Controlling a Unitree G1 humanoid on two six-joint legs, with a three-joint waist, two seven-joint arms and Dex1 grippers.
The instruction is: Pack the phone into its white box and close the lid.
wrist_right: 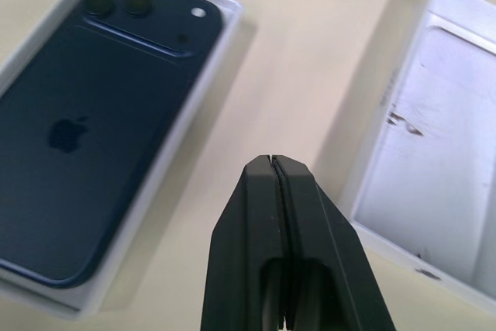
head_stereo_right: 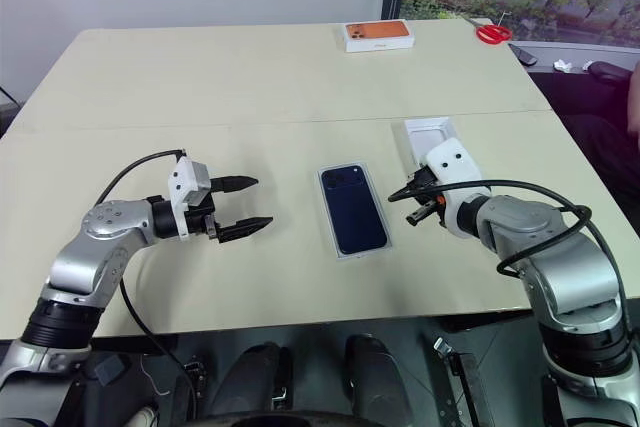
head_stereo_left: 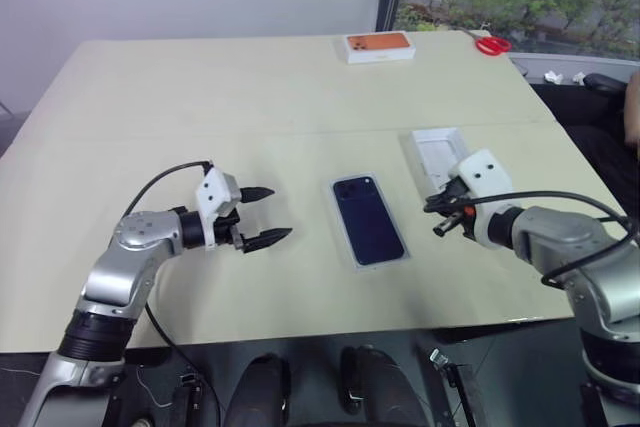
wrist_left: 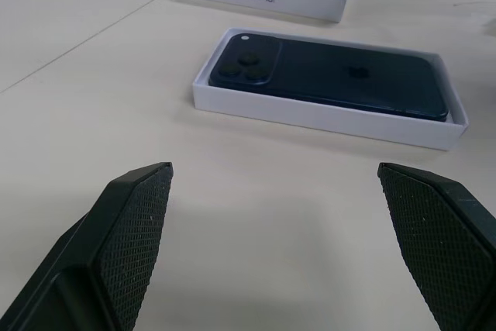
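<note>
Over the table's near half, my left gripper (head_stereo_left: 268,215) hovers level, jaws wide, empty. My right gripper (head_stereo_left: 434,217) hangs tilted down, fingers pressed together, between the white box (head_stereo_left: 352,247) and the lid (head_stereo_left: 428,153). The phone (head_stereo_left: 367,219) lies back-up in the white box mid-table, between both claws; the lid sits open-side up just right. An orange-topped box (head_stereo_left: 380,46) and scissors (head_stereo_left: 491,43) sit at the far edge.

Lid (wrist_right: 434,184): cut off by the right wrist view's edge; its near end sits behind the right gripper (head_stereo_left: 437,217) in the head views.
White box (wrist_right: 217,60): one end cut off at the right wrist view's edge.
Orange-topped box (head_stereo_left: 380,46): print too small to read.
Red scissors (head_stereo_left: 492,43): blades indistinct against the bench (head_stereo_left: 200,97) edge.
</note>
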